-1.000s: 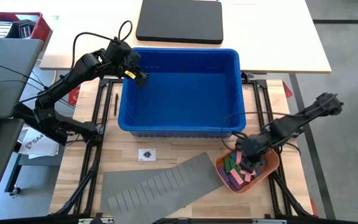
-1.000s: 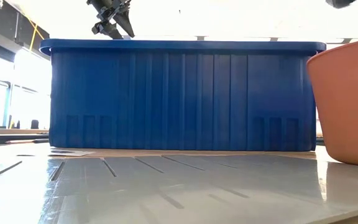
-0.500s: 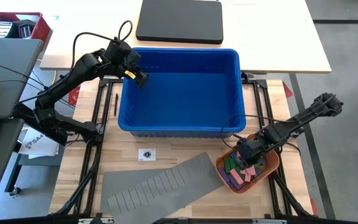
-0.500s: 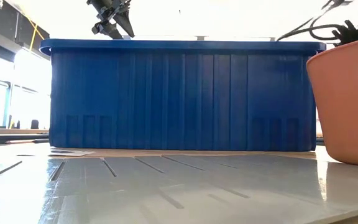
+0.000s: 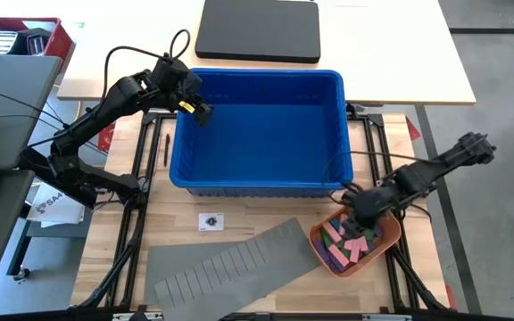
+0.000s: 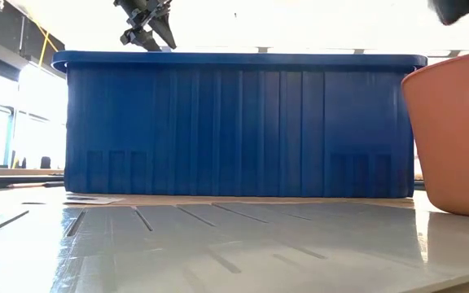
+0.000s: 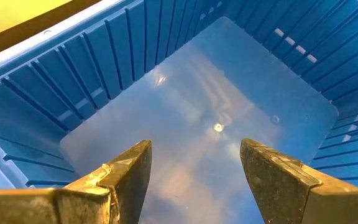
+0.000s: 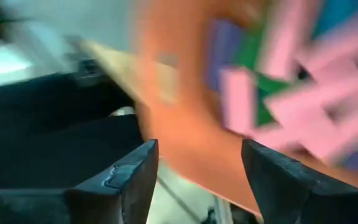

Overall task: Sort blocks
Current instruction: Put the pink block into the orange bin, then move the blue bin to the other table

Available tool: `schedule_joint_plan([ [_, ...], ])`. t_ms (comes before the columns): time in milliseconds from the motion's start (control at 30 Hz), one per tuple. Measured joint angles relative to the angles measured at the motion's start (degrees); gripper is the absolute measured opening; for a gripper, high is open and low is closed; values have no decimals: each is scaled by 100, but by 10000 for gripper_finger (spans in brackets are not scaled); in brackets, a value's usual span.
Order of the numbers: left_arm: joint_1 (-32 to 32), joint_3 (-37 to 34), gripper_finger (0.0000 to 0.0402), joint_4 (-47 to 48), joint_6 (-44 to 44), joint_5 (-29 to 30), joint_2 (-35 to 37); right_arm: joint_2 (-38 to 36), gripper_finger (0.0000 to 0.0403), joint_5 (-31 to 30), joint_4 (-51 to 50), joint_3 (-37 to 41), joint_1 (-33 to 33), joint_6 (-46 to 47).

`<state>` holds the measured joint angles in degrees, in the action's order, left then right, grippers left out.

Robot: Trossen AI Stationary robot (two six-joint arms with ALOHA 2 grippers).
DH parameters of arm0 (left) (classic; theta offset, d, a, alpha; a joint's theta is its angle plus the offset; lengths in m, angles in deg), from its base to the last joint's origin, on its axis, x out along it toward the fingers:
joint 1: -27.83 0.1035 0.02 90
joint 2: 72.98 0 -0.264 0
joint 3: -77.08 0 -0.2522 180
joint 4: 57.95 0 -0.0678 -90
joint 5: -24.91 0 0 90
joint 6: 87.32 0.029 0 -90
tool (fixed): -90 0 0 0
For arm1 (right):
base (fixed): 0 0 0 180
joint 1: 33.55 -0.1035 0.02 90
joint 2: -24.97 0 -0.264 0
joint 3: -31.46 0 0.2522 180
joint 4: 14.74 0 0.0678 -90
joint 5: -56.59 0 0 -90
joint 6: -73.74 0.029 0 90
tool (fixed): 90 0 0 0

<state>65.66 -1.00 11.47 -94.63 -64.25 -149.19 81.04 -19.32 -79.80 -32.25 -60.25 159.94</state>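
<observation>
the right gripper (image 5: 357, 207) is over the orange tray (image 5: 391, 239), jaws spread empty; nothing is sorted. the left gripper (image 5: 202, 112) is held open over the blue bin (image 5: 266, 78).

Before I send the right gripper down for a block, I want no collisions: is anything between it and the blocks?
Nothing visible. The right gripper, open and empty, hangs over the tray's inner edge, with the blocks lying uncovered beside it.

Blocks (image 8: 291, 93) motion-blurred in wrist view
</observation>
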Motion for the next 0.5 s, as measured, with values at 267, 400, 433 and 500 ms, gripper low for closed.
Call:
schedule_joint_plan([
  [267,0,2,238,0,0,-2,0,262,148,-204,2121,-691,644,-3109],
  [400,0,0,238,0,0,-2,0,554,72,-206,3553,-961,1553,-3668],
  [433,0,0,238,-1,0,0,0,575,50,-161,3819,-1056,1798,-3894],
  [500,0,0,238,-1,0,0,0,536,13,-10,4095,-1301,2295,-4407],
])
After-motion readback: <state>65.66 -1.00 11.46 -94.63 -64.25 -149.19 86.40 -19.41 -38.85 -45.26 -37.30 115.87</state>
